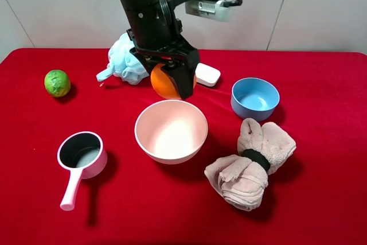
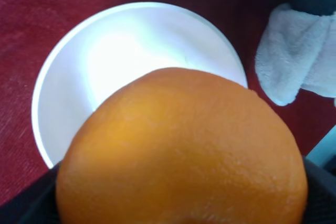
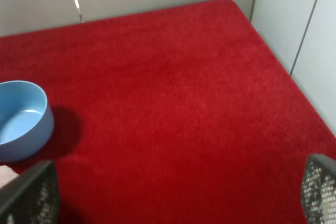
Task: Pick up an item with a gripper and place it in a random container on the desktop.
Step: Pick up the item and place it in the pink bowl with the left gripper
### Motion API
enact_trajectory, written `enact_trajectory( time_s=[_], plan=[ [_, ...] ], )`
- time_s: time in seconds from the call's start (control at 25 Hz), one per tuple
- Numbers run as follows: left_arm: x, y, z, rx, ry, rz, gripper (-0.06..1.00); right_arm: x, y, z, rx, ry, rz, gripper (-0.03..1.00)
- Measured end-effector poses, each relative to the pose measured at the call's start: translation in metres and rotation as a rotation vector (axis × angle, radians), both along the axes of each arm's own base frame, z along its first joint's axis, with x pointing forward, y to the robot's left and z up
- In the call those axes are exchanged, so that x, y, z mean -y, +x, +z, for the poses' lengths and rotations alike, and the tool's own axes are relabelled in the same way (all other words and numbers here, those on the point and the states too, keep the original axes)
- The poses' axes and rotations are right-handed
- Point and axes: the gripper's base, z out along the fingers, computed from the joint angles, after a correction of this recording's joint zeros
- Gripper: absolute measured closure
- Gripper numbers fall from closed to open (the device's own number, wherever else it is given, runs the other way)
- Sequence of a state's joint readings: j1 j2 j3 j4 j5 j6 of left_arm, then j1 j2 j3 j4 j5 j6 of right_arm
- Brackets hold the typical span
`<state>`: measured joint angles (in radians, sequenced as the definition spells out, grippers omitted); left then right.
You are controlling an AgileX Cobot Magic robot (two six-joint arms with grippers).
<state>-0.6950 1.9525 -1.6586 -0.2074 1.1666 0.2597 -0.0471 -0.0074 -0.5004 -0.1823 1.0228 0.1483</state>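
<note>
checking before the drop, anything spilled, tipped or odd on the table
Nothing stands out. The left claw holds the orange near the pink bowl; that bowl, the blue bowl and the saucepan sit upright, nothing spilled.

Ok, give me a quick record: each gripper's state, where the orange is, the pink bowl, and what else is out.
left gripper: shut on the orange, which appears lifted off the red cloth
orange position: just behind the far rim of the pink bowl, not in it
pink bowl: upright, empty, mid-table
right gripper: open, holding nothing, facing bare cloth, the blue bowl at the left of its view
others: lime far left; pink saucepan front left; beige towel front right; blue bath puff and white block at back
</note>
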Motion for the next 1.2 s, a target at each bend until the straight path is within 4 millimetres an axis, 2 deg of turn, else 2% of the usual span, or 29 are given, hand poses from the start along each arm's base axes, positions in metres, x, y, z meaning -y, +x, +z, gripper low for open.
enact_trajectory(
  time_s=[0.48, 0.8, 1.2],
  plan=[
    [0.006, -0.008, -0.006, -0.003, 0.007, -0.020, 0.21, 0.000, 0.000, 0.000, 0.000, 0.000, 0.000, 0.27],
    [0.000, -0.007, -0.032, 0.043, 0.043, -0.011, 0.21, 0.000, 0.000, 0.000, 0.000, 0.000, 0.000, 0.27],
    [-0.008, -0.012, -0.072, 0.092, 0.029, 0.026, 0.21, 0.000, 0.000, 0.000, 0.000, 0.000, 0.000, 0.27]
  ],
)
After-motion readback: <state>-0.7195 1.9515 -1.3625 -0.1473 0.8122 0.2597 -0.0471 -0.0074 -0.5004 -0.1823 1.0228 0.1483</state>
